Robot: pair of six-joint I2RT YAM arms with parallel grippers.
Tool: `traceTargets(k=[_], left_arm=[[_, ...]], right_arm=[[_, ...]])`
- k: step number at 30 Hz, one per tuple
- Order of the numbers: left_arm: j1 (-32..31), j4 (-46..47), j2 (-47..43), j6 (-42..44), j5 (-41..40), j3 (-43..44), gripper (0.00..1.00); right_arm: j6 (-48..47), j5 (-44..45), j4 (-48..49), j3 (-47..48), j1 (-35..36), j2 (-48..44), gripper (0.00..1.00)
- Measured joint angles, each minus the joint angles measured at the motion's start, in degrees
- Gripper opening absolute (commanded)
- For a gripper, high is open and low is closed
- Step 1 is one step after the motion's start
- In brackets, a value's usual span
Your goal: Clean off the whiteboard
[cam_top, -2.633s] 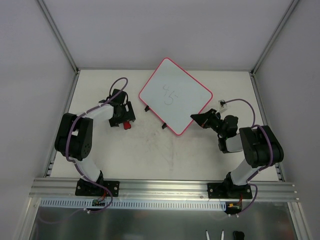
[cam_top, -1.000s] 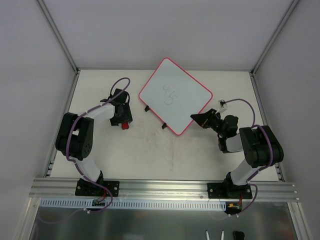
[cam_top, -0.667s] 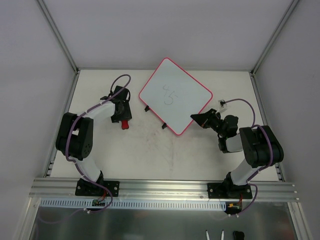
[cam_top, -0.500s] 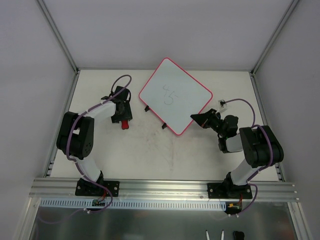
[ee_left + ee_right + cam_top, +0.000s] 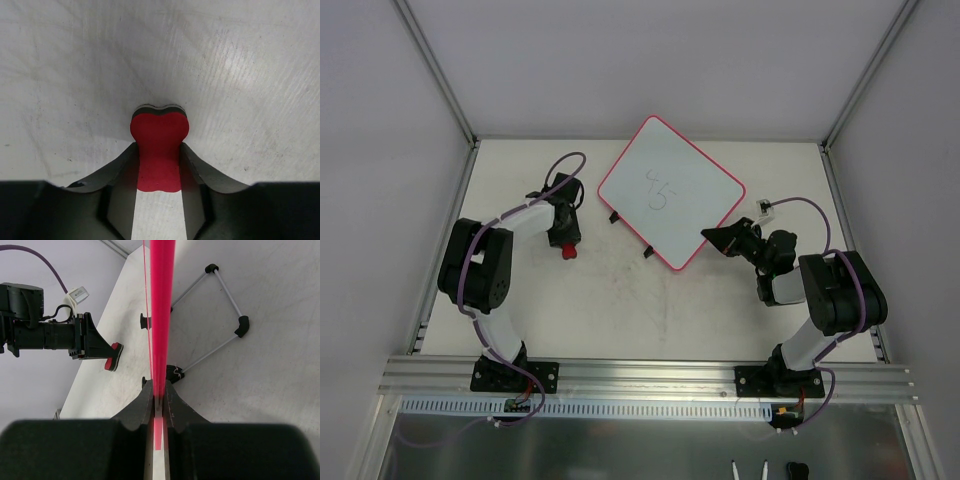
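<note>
The whiteboard (image 5: 685, 205), white with a red-pink rim, lies tilted at the back middle of the table and bears a grey scribble (image 5: 657, 190). My right gripper (image 5: 713, 238) is shut on its near right rim. In the right wrist view that rim (image 5: 162, 315) runs edge-on between the closed fingers (image 5: 141, 407). A small red eraser (image 5: 567, 252) sits on the table left of the board, and my left gripper (image 5: 566, 242) is shut on it. In the left wrist view the eraser (image 5: 159, 140) is pinched at its waist by the gripper (image 5: 159, 156).
Two black clips (image 5: 613, 217) sit on the board's near left edge. A wire stand (image 5: 227, 295) with black corner pieces shows behind the board. Grey walls and metal posts enclose the table; an aluminium rail (image 5: 650, 375) runs along the front.
My left gripper has closed onto the red eraser and shifted slightly toward the back. The right gripper and the whiteboard have not moved.
</note>
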Motion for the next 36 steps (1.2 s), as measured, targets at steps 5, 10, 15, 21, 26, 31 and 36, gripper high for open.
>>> traceTargets(k=[5,10,15,21,26,31,36], left_arm=[[-0.31,-0.22,0.11,0.44,-0.09,0.48,0.3],[-0.74,-0.28,0.31,0.5,-0.09,0.61,0.36],[-0.76,-0.26,0.28,0.48,0.17,0.61,0.32],[-1.79,-1.25,-2.23,0.52,2.86,2.32,0.16],[-1.88,-0.44,-5.18,0.96,5.64,8.13,0.1],[-1.88,2.82,-6.19,1.68,9.77,11.65,0.09],[-2.58,6.4,-5.2,3.34,15.37,15.17,0.06]], right_arm=[[0.0,-0.07,-0.09,0.07,-0.02,0.0,0.0],[0.0,-0.15,-0.13,0.09,-0.04,0.0,0.0],[0.0,-0.2,-0.17,0.15,-0.07,0.0,0.0],[0.0,-0.22,-0.17,0.17,-0.07,0.0,0.0],[0.0,-0.22,-0.17,0.17,-0.07,0.0,0.0],[0.0,-0.24,-0.17,0.17,-0.07,0.0,0.0],[0.02,-0.28,-0.17,0.17,-0.07,0.0,0.0]])
